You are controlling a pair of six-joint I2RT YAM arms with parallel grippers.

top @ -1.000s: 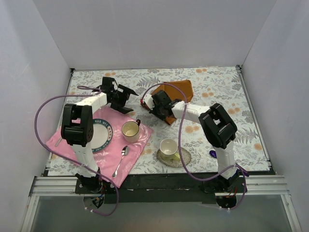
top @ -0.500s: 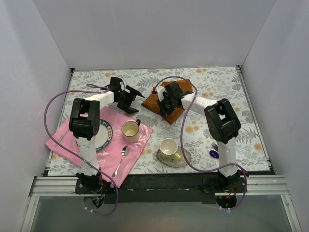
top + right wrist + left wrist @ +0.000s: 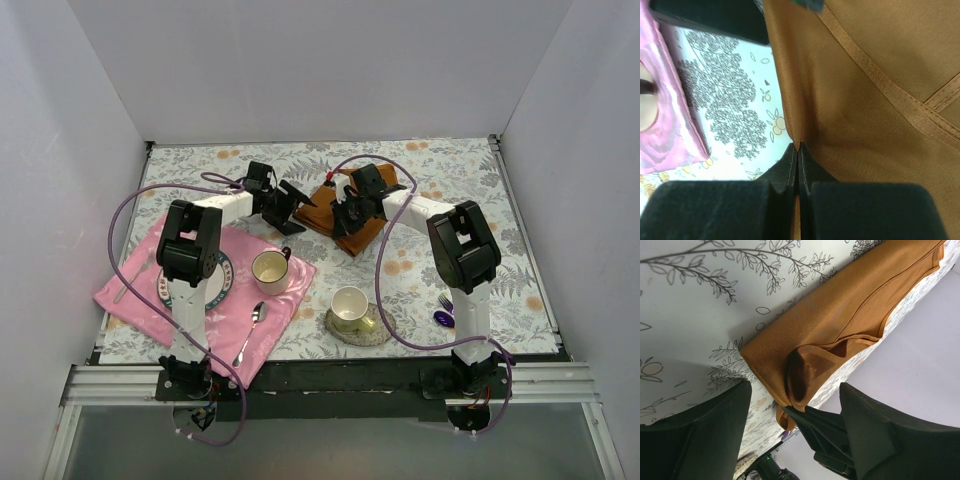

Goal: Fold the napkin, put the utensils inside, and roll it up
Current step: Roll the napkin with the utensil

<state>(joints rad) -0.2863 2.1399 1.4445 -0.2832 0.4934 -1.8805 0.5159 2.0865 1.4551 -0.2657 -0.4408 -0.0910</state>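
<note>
1. Top external view: the napkin [image 3: 317, 214] lies toward 12 o'clock on the worktop [image 3: 520, 240]. It is a loosely folded band whose long axis runs from about 8 o'clock to 2 o'clock. The left gripper [image 3: 295, 205] sits just at its 9 o'clock end, jaws spread. The right gripper [image 3: 340, 222] is down on the cloth's near edge, jaws pressed together. The utensils [image 3: 441, 312] lie close together at 5 o'clock, by the right arm's base. Only purple and dark pieces show there; I cannot find the orange knife. The pink cloth [image 3: 200, 300] is at 8 o'clock.

2. Left wrist view: the left gripper [image 3: 795, 390] has its fingers wide on either side of the napkin [image 3: 850, 305] corner, touching nothing that I can see. The corner lies straight ahead between them. Toward 6 o'clock in the frame, the right gripper [image 3: 800, 417] pinches a raised fold.

3. Right wrist view: the right gripper [image 3: 798, 150] is clamped on a thin ridge of the napkin [image 3: 880, 75], which spreads away toward 1 o'clock. The pink cloth [image 3: 665, 120] shows at 9 o'clock.

4. Judgement: folding is the step in hand. The left arm is nearer the free corner and should need only a short advance along the napkin's long axis before closing.
</note>
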